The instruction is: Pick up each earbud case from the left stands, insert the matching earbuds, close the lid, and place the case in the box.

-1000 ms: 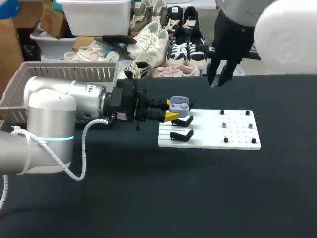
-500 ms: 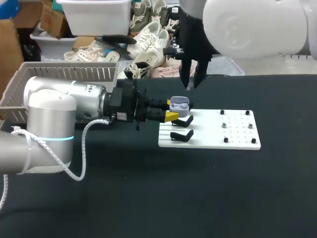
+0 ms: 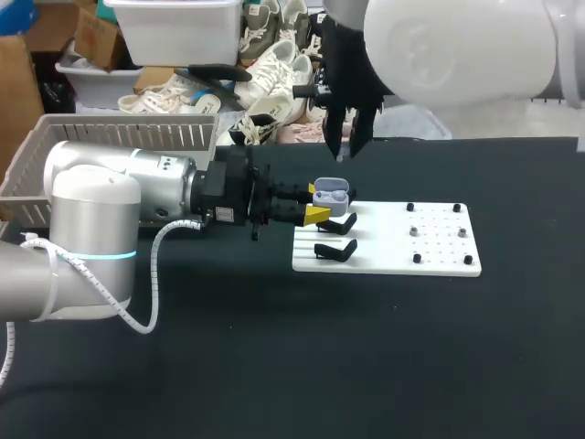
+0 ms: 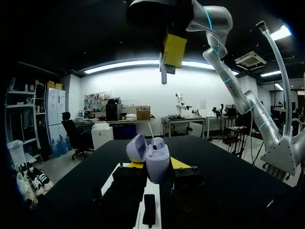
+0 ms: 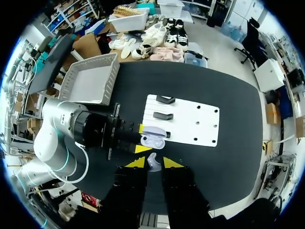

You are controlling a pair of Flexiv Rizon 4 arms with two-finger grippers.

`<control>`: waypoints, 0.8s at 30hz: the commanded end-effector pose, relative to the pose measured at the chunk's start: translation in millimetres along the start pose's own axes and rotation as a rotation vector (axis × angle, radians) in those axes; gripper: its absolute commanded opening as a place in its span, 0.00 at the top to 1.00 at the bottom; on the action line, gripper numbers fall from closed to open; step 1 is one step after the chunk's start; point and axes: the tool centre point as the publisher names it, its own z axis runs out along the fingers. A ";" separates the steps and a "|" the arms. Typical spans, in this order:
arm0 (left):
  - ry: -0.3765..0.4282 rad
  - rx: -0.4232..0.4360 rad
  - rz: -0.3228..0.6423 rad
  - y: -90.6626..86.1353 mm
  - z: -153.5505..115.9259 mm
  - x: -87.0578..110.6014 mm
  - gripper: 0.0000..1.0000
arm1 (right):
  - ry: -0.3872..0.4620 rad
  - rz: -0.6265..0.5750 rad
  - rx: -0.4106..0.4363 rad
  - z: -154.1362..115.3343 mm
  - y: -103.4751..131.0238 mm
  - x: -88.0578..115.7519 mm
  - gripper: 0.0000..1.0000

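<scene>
Above the white board [image 3: 439, 261], an open earbud case [image 3: 330, 195] is gripped by the left tool [image 3: 317, 203]. An earbud [image 5: 153, 166] is pinched in the right tool [image 3: 344, 154] overhead. Insertion, lid closing and boxing are judged not yet done.

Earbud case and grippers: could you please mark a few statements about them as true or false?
1. The left gripper is shut on the earbud case, whose lid stands open. True.
2. The right gripper holds nothing. False: a small earbud is pinched between its fingers.
3. The earbud case lies in the basket. False: it is held over the end of the white board, apart from the basket.
4. Two black stands sit on the white board. True.
</scene>
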 end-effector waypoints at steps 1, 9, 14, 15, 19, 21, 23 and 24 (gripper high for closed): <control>0.000 -0.005 0.001 -1.1 0.8 0.1 1.00 | -0.045 -0.054 -0.008 1.3 9.3 7.0 1.00; 0.000 -0.005 0.001 -1.1 0.8 0.1 1.00 | -0.035 -0.157 -0.008 15.0 20.8 4.7 1.00; 0.000 -0.005 0.001 -1.1 0.8 0.1 1.00 | 0.000 -0.173 0.010 24.6 21.7 2.2 1.00; 0.000 -0.005 0.001 -1.1 0.8 0.1 1.00 | 0.005 -0.174 0.010 26.8 22.7 2.0 1.00; 0.000 -0.005 0.001 -1.1 0.8 0.1 1.00 | 0.015 -0.173 0.010 32.5 24.1 1.9 1.00; 0.000 -0.005 0.001 -1.1 0.8 0.1 1.00 | 0.018 -0.170 0.007 34.7 24.0 1.9 1.00; 0.000 -0.005 0.001 -1.1 0.8 0.1 1.00 | 0.020 -0.168 0.004 36.6 23.8 1.7 1.00; 0.000 -0.005 0.001 -1.1 0.8 0.1 1.00 | 0.022 -0.167 0.003 37.7 23.7 1.8 1.00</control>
